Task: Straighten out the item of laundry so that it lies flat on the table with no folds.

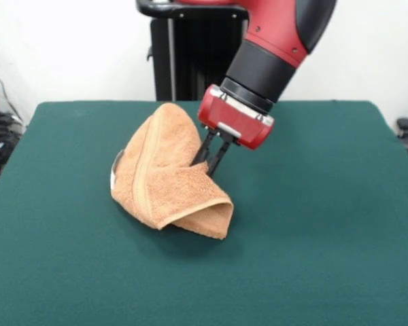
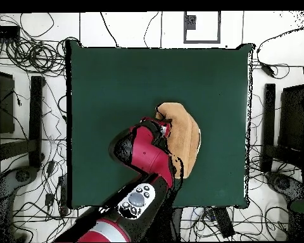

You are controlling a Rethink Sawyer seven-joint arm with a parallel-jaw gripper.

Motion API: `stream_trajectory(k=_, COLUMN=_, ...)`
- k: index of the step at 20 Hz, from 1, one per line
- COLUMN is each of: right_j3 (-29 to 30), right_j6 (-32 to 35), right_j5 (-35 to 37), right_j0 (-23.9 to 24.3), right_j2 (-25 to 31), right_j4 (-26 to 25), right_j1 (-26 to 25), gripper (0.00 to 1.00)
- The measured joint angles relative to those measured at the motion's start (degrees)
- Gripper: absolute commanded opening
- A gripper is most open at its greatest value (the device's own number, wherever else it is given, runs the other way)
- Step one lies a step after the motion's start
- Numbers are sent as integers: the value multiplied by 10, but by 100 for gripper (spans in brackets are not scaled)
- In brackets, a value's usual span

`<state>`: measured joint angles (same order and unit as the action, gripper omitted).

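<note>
The orange-tan towel (image 1: 164, 170) is bunched and folded over on the green table (image 1: 326, 204), a little left of its middle. One edge curls up into a peak and a lower flap hangs open toward the front. A small white tag (image 1: 113, 174) shows at its left edge. My gripper (image 1: 208, 163) comes down from the upper right, its black fingers (image 1: 217, 155) close together and pinched on the towel's right side. In the overhead view the towel (image 2: 185, 136) lies right of the table's middle, with the gripper (image 2: 163, 126) at its left edge.
The table (image 2: 116, 88) has bare green cloth all around the towel. The black pedestal (image 1: 190, 61) stands behind the far edge. Cables and stands (image 2: 28, 114) lie on the floor around the table.
</note>
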<state>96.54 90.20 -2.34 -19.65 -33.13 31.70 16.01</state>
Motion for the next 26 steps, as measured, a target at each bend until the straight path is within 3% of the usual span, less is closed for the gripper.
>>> stream_trajectory(k=12, right_j3=-16, right_j6=0, right_j5=0, right_j0=-11, right_j2=0, right_j4=39, right_j1=-16, gripper=0)
stream_trajectory(k=13, right_j3=-20, right_j6=0, right_j5=0, right_j0=-12, right_j2=0, right_j4=42, right_j1=-21, gripper=100)
stream_trajectory(k=26, right_j3=-30, right_j6=0, right_j5=0, right_j0=-35, right_j2=0, right_j4=74, right_j1=-31, gripper=100)
